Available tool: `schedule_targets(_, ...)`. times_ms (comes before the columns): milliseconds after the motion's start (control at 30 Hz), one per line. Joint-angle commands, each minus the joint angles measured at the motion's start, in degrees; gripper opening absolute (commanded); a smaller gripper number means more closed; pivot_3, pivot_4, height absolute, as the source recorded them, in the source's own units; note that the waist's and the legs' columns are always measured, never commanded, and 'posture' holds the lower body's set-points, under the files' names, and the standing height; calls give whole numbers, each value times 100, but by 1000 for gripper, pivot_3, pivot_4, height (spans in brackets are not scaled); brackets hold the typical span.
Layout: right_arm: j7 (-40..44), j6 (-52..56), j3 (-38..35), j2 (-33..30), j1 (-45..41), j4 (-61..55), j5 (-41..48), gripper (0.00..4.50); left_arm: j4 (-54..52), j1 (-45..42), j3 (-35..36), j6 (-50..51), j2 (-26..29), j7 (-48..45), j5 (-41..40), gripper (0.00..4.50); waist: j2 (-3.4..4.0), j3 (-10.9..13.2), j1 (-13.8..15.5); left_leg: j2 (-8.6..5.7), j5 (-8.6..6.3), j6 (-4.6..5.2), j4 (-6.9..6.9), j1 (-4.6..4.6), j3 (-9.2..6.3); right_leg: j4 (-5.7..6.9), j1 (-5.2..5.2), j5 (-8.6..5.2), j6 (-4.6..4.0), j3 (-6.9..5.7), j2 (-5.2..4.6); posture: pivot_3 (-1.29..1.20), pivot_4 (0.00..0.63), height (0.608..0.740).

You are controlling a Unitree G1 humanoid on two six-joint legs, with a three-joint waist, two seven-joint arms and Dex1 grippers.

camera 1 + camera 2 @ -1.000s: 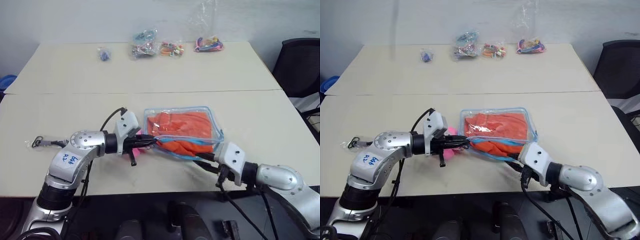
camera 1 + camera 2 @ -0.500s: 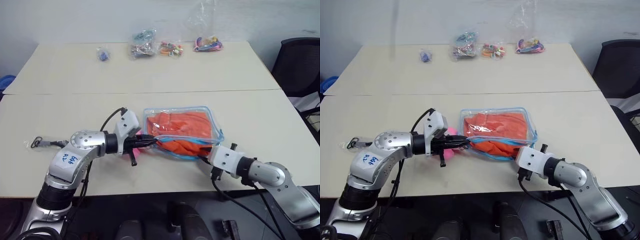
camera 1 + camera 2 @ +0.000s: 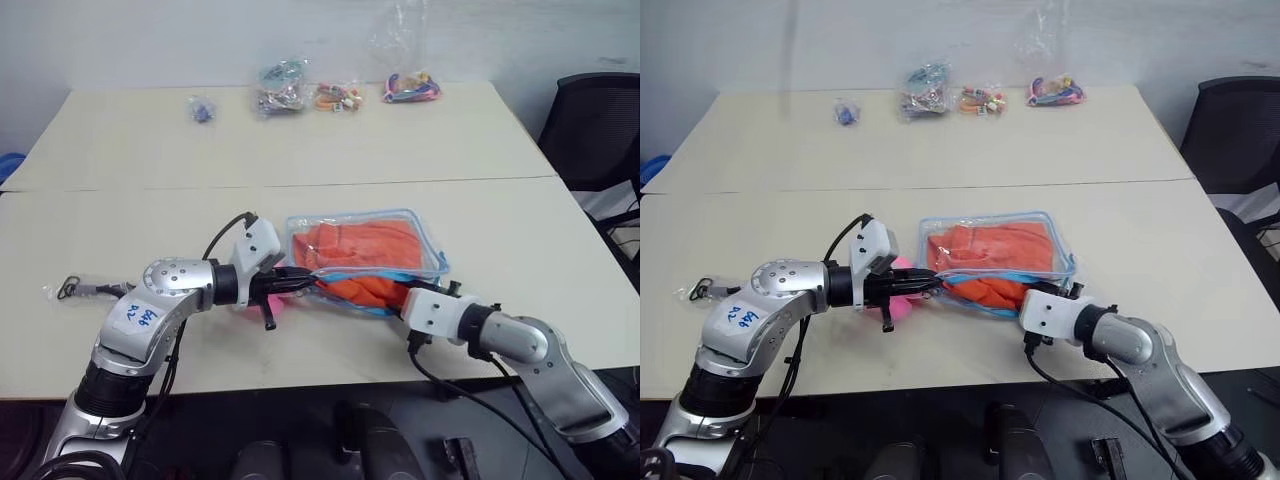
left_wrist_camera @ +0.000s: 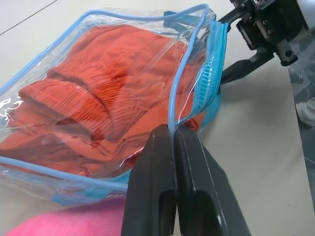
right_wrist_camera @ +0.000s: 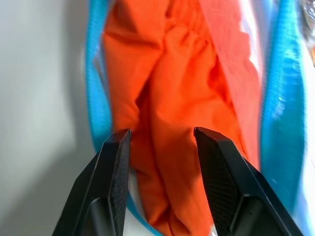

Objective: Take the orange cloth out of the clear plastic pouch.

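Note:
The clear plastic pouch (image 3: 425,250) with light-blue zipper edging lies flat near the table's front, its mouth facing me. The orange cloth (image 3: 360,250) fills it, and a wrinkled fold (image 5: 172,98) bulges out of the mouth. My left gripper (image 4: 173,129) is shut on the upper blue edge of the mouth and holds it lifted. My right gripper (image 5: 160,135) is open at the mouth's right end, one finger on each side of the bulging orange fold. Under the left gripper lies the pink plush charm (image 4: 74,221).
Several small clear bags of colourful trinkets (image 3: 285,85) line the table's far edge. A small bagged keyring (image 3: 85,290) lies at the front left. A black chair (image 3: 595,130) stands off the right side. A seam (image 3: 120,187) joins the two tabletops behind the pouch.
My right gripper has opened, rolled and moved forward up to the pouch's mouth. The left gripper has kept its hold and stayed put.

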Motion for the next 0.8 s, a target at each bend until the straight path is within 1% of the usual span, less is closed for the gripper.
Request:
schedule_targets(33,47,-54,-57,93,-67,-144,-46,2477,-141,-96,2,-143,12,-25,-68,0,0,0,1,1,0,0,0,0,0,0,0,0,0,0,-1,0,150,740)
schedule_targets(67,51,-68,-52,100,-71,-130,-82,2677,-144,-94,-2,-145,12,-23,-65,0,0,0,0,1,0,0,0,0,0,0,0,0,0,0,-2,0,150,740)
schedule_targets(200,31,-162,7,155,-124,-40,-256,3969,-165,-76,-15,-160,19,-26,-68,0,0,0,0,0,0,0,0,0,0,0,0,0,0,0,-1,0,150,740)
schedule_targets(400,58,-229,46,280,-187,25,-398,3969,-171,-63,-33,-191,25,-26,-59,0,0,0,0,0,0,0,0,0,0,0,0,0,0,0,-1,0,150,740)
schedule_targets(567,-1,-420,196,367,-393,418,-660,3969,-181,-41,-41,-204,7,-18,-72,0,0,0,-8,-1,0,0,0,1,0,0,1,0,0,0,0,0,150,740)
schedule_targets(733,28,-447,144,562,-556,645,-569,3969,-173,-34,-43,-225,-3,0,-63,0,-1,0,-19,0,0,0,0,2,1,2,1,0,0,1,1,0,150,740)
schedule_targets(800,38,-470,138,621,-631,796,-548,3575,-169,-33,-38,-217,-4,7,-66,0,-1,-1,-14,0,0,0,1,3,1,2,2,0,-1,1,0,0,150,740)
